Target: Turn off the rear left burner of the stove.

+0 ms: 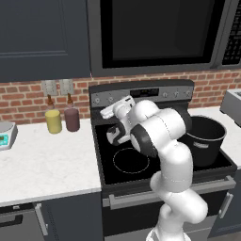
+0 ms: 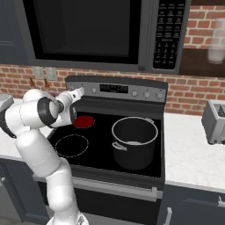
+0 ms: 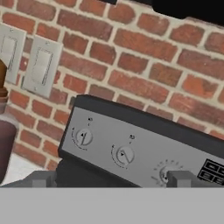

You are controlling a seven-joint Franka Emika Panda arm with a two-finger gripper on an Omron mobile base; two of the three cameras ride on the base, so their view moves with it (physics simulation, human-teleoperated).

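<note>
Fingers point(image 3: 112, 178) spread near stove point(image 2: 132, 158) panel; rear left burner point(image 2: 84, 121) red; roughly three knobs point(image 3: 83, 137); one pot point(image 2: 134, 140).

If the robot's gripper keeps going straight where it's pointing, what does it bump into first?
Probably the stove's grey back panel, near its left knobs. The gripper points right at them in the hand view. How far away it is can't be judged, but nothing appears in between.

Stove point(image 2: 105, 151): glossy black glass top; back panel point(image 3: 144, 151) matt grey metal (brushed look). Pot point(image 2: 134, 141): dark smooth metal. Table point(image 1: 42, 162): pale speckled stone. Wall point(image 3: 144, 65): rough red brick.
</note>
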